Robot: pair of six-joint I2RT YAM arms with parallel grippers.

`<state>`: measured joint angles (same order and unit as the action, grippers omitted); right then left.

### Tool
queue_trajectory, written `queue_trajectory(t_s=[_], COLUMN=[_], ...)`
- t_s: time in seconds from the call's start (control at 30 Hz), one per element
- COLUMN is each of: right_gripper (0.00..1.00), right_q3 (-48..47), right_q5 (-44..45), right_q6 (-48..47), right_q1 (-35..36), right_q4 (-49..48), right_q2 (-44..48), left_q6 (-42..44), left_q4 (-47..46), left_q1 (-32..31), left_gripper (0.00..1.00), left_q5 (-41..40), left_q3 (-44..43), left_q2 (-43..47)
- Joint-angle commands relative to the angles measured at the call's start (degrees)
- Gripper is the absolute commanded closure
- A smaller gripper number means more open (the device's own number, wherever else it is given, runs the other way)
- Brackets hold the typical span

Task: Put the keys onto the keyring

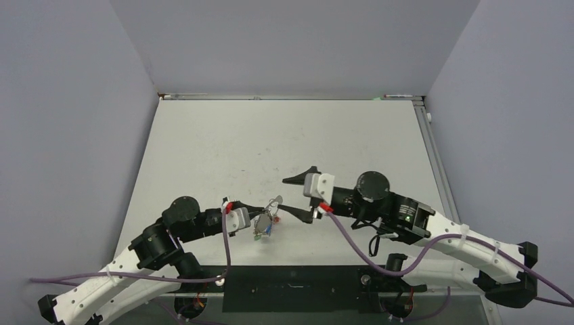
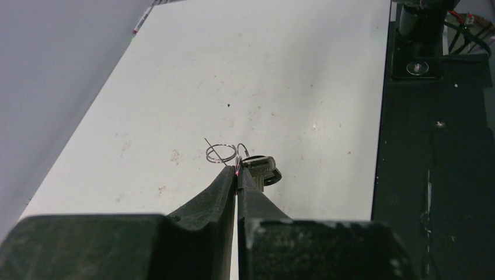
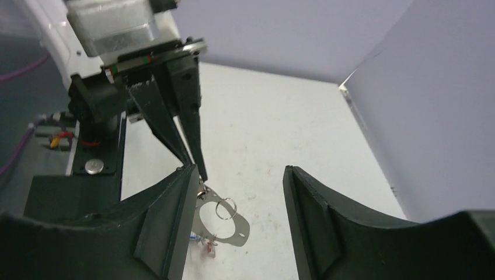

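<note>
Two grippers, one ring: our left gripper (image 1: 262, 214) pinches the thin grey oval keyring (image 3: 243, 224), nine o'clock of our right gripper (image 1: 284, 193), jaws apart.

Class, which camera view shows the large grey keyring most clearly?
The right wrist view: the keyring appears as a nearly whole oval loop at the left end effector. The top external view shows only a tiny tangle there, too small to trace the loop; in the left wrist view the end effector's own fingers hide it.

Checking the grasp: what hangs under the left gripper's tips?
The grey keyring hangs from the left gripper, coloured keys below it. The right gripper hides part of the bunch.
</note>
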<state>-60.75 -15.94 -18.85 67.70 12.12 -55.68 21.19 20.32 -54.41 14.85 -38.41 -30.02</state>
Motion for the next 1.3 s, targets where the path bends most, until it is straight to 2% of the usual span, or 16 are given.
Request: queue_trajectory(t_s=[0.0, 0.2, 0.43, 0.67, 1.2, 1.27], right_gripper=[0.45, 0.55, 0.61, 0.71, 0.75, 0.81], right_q3=[4.0, 7.6, 8.0, 7.0, 3.4, 3.4], right_q5=[-7.0, -13.8, -22.7, -26.0, -29.2, -29.5], right_q6=[5.7, 8.6, 9.5, 8.9, 8.0, 7.9], right_q1=[-4.5, -8.3, -9.0, -10.8, -13.1, -13.0], right_q4=[-13.0, -16.1, -16.4, -16.1, -15.0, -14.8], right_q2=[5.1, 4.6, 1.1, -1.8, -6.3, -6.3], left_q6=[-5.1, -8.7, -15.4, -15.4, -15.0, -15.0], left_q4=[-17.9, -23.7, -32.3, -32.0, -31.2, -31.2], left_q1=[2.8, 5.7, 10.0, 10.1, 9.9, 9.9], left_gripper=[1.0, 1.0, 1.0, 1.0, 1.0, 1.0], left_q5=[5.2, 9.3, 15.1, 15.7, 16.0, 15.9], left_q3=[5.1, 6.9, 9.8, 9.9, 10.1, 10.1], left_q2=[4.2, 5.2, 6.6, 7.1, 8.0, 8.0])
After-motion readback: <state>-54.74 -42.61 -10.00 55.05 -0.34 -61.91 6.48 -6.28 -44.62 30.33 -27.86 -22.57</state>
